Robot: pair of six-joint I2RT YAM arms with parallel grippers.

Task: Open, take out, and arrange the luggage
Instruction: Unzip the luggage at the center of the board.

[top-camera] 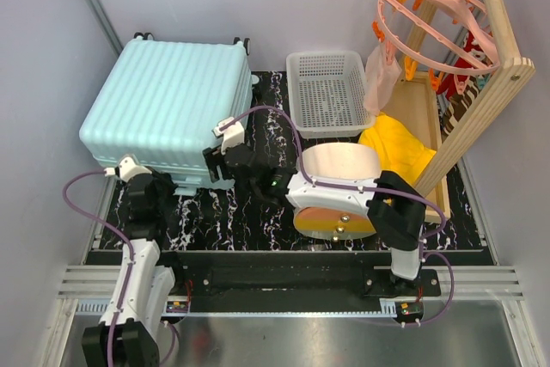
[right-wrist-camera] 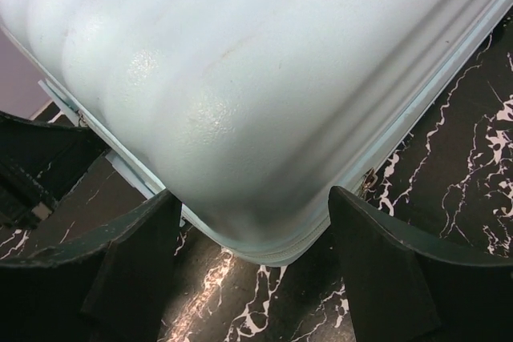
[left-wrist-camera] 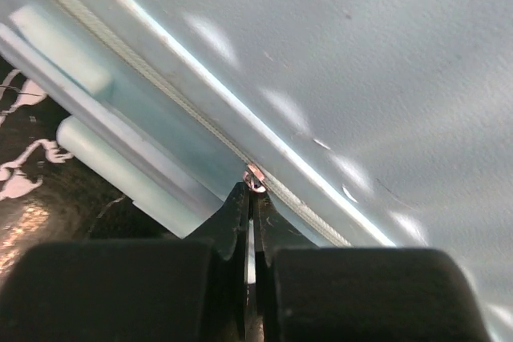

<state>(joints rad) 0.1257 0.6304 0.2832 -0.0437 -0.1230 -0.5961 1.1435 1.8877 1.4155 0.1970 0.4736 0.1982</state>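
Observation:
The luggage (top-camera: 168,105), a pale mint-blue ribbed suitcase, lies flat and closed at the back left of the table. My left gripper (top-camera: 168,181) is at its near side, shut on the small metal zipper pull (left-wrist-camera: 255,179) on the zipper seam (left-wrist-camera: 313,214). My right gripper (top-camera: 216,163) reaches across to the suitcase's near right corner (right-wrist-camera: 256,222). Its jaws stand open, one finger (right-wrist-camera: 136,254) on each side of that corner. A second zipper pull (right-wrist-camera: 370,175) shows at the seam beside the right finger.
A cream cylinder with an orange end (top-camera: 337,193) lies on the black marbled mat (top-camera: 232,221) under the right arm. A white mesh basket (top-camera: 326,92) stands behind it. At the right are a yellow cloth (top-camera: 397,148) and a wooden rack (top-camera: 481,83) with a pink hanger (top-camera: 430,19).

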